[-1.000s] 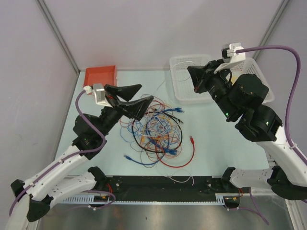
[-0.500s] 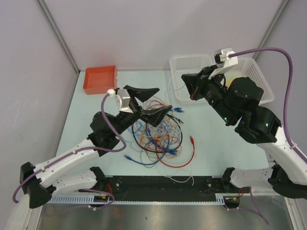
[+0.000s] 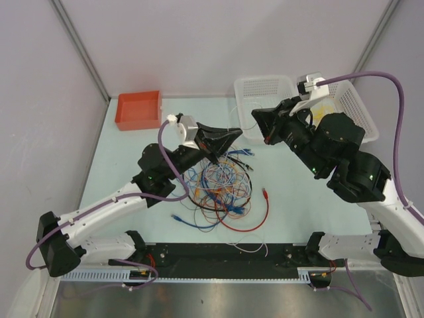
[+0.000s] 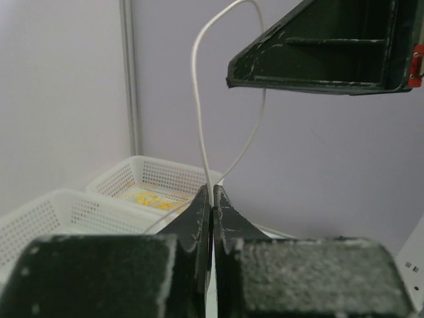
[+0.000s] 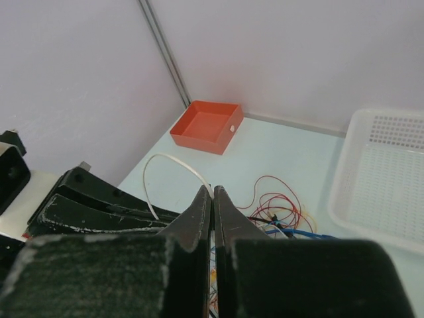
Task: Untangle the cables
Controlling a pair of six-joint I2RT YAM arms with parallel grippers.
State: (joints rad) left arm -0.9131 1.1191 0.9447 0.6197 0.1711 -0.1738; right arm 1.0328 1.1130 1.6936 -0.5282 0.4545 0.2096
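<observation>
- Left gripper (image 4: 211, 199) — jaws pinched together on a thin white cable (image 4: 197, 99) that arches up from the tips. It hangs over the far edge of the tangle.
- The tangle (image 3: 218, 182) of cables (red, blue, orange, white, black) lies in a loose heap on the table (image 3: 298, 192).
- A red cable (image 3: 265, 212) loops out from the tangle's right side.
- Right gripper (image 5: 212, 199) — jaws pressed together where the same white cable meets their tips, above the tangle's far right corner.
- Two white baskets (image 3: 265, 79) stand beyond and right of the tangle.
</observation>
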